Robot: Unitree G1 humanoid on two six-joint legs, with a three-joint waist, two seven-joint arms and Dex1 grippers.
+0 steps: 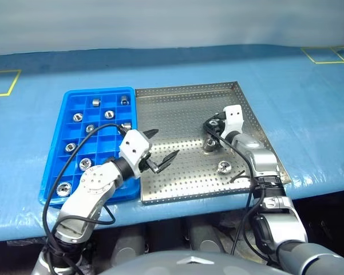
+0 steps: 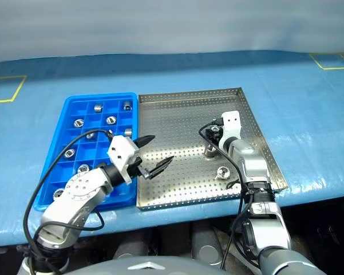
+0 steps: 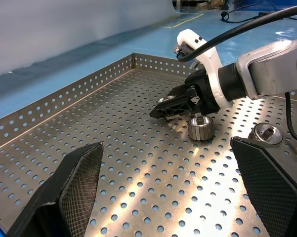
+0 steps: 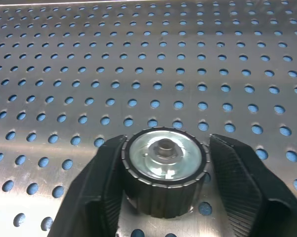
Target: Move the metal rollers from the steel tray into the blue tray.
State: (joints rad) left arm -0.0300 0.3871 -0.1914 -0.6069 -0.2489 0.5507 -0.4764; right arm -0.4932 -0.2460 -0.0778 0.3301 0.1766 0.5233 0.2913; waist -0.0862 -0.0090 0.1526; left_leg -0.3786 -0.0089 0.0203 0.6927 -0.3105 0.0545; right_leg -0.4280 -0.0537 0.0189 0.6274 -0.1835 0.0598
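The steel tray [image 1: 177, 109] lies mid-table with the blue tray [image 1: 98, 90] against its left side. My right gripper [image 1: 214, 122] is low over the steel tray's right half, closing on a metal roller [image 4: 163, 158] that rests on the perforated floor between its fingers. Two more rollers sit loose just nearer me, one upright [image 1: 210, 144] and one on its side [image 1: 224, 167]. My left gripper [image 1: 165, 143] hovers open and empty over the steel tray's left part, beside the blue tray. Several rollers [image 1: 95, 102] fill cells of the blue tray.
Blue cloth [image 1: 309, 97] covers the table all round the trays. Yellow tape marks sit at the far left [image 1: 6, 86] and far right [image 1: 326, 54]. The steel tray's low perforated rim [image 3: 64, 98] borders its floor. Black cables run along both arms.
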